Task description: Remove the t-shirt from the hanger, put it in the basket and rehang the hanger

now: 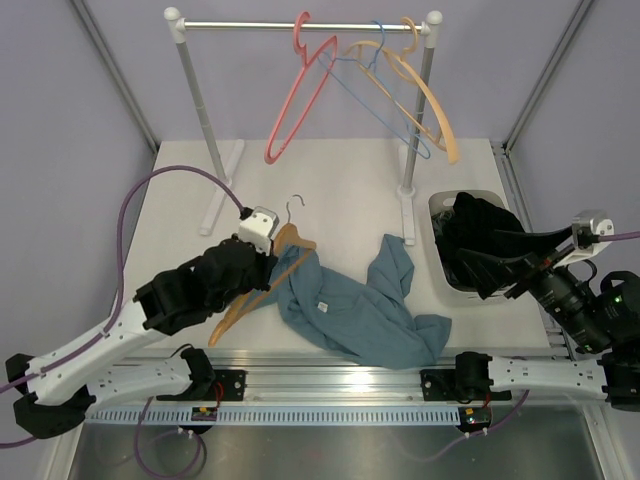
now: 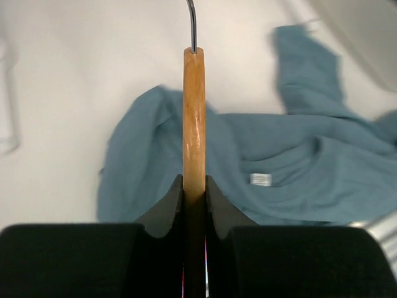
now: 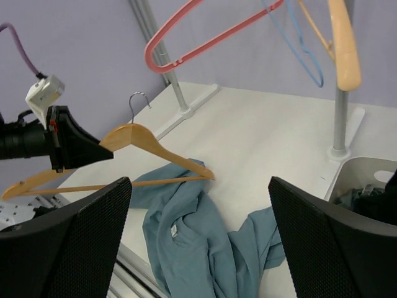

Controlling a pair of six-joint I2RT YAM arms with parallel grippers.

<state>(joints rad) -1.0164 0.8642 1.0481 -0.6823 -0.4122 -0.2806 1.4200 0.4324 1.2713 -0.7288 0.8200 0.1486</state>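
The teal-blue t-shirt (image 1: 360,315) lies crumpled on the table, its white neck label (image 2: 260,179) facing up. It also shows in the right wrist view (image 3: 192,242). My left gripper (image 1: 258,252) is shut on the wooden hanger (image 1: 295,240) near its grey hook and holds it over the shirt's left edge. In the left wrist view the hanger (image 2: 193,112) runs straight out from between the jaws (image 2: 194,186). In the right wrist view the hanger (image 3: 142,138) has its far tip at the shirt's upper edge. My right gripper (image 1: 480,250) is open and empty over the bin.
A white bin (image 1: 440,205) holding black clothing (image 1: 480,225) stands at the right. A white clothes rack (image 1: 300,25) at the back carries a pink hanger (image 1: 295,100), a blue wire hanger (image 1: 385,100) and a pale tan hanger (image 1: 430,100). The table's metal rail runs along the front.
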